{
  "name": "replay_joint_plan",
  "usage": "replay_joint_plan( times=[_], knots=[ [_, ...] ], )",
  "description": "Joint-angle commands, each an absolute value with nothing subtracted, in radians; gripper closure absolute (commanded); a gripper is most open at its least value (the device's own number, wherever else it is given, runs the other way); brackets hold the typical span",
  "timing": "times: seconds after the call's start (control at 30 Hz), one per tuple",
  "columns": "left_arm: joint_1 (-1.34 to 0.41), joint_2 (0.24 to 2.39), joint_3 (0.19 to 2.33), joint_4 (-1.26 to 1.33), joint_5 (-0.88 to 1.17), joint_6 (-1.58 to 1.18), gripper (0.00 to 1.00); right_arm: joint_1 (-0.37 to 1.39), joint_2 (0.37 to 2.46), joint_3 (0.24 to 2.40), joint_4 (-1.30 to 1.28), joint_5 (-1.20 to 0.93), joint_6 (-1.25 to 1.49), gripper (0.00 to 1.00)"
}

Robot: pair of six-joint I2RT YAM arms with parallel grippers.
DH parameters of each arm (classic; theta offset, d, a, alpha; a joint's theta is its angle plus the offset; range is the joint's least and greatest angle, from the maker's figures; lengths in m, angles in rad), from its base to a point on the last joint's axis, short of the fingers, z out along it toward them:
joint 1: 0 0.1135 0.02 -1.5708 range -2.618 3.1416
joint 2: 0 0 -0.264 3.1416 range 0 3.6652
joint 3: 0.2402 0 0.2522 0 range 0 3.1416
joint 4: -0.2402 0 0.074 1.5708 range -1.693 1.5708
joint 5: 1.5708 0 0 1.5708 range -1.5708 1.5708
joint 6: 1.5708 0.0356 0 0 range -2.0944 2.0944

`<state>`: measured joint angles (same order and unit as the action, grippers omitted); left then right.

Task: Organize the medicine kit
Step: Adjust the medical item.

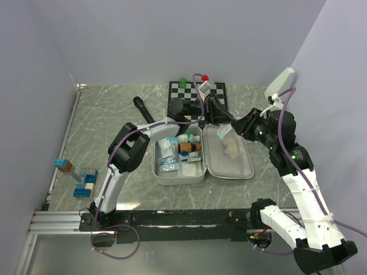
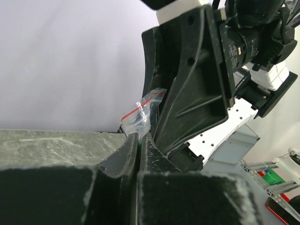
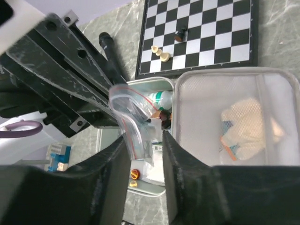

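The medicine kit (image 1: 178,180) lies open mid-table: its tray on the left holds bottles and packets, its lid (image 1: 248,169) on the right has a mesh pocket with beige dressings (image 1: 233,150). My left gripper (image 1: 221,125) is shut on a small clear zip bag (image 1: 225,132) with a red seal, held above the kit's hinge. In the left wrist view the bag (image 2: 144,111) sticks out of the closed fingers (image 2: 123,154). My right gripper (image 3: 145,140) is open, its jaws on either side of the bag (image 3: 133,122), not closed on it. The lid (image 3: 225,71) shows behind.
A black-and-white chessboard (image 1: 195,91) with a few pieces lies behind the kit. A black stick-shaped object (image 1: 143,109) lies to its left. Blue blocks (image 1: 85,186) stand at the left edge. A white wedge (image 1: 281,83) hangs at the back right.
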<state>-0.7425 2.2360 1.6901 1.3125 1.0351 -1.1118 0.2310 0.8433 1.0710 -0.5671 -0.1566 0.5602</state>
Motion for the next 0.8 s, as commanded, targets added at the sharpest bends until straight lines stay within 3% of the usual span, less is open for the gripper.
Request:
replay_joint_plan(
  times=[0.0,0.17,0.33,0.4,0.5,0.77],
  knots=[
    [-0.732,2.174,1.701,1.864,1.046,-1.106,0.99,0.219,0.847,1.046,-0.509,-0.141,0.558,0.64],
    [-0.732,2.172,1.695,1.864,1.046,-1.106,0.99,0.215,0.847,1.037,-0.511,-0.129,0.548,0.57],
    [-0.736,2.164,1.683,1.862,1.057,-1.129,0.94,0.209,0.847,1.022,-0.486,-0.135,0.538,0.66],
    [-0.738,2.158,1.677,1.862,1.063,-1.138,0.88,0.209,0.848,1.012,-0.471,-0.146,0.538,0.74],
    [-0.738,2.143,1.658,1.862,1.068,-1.149,0.75,0.209,0.839,0.997,-0.453,-0.158,0.54,0.98],
    [-0.72,2.088,1.594,1.859,1.014,-1.158,0.51,0.206,0.779,1.015,-0.509,-0.163,0.509,1.0]
  ],
)
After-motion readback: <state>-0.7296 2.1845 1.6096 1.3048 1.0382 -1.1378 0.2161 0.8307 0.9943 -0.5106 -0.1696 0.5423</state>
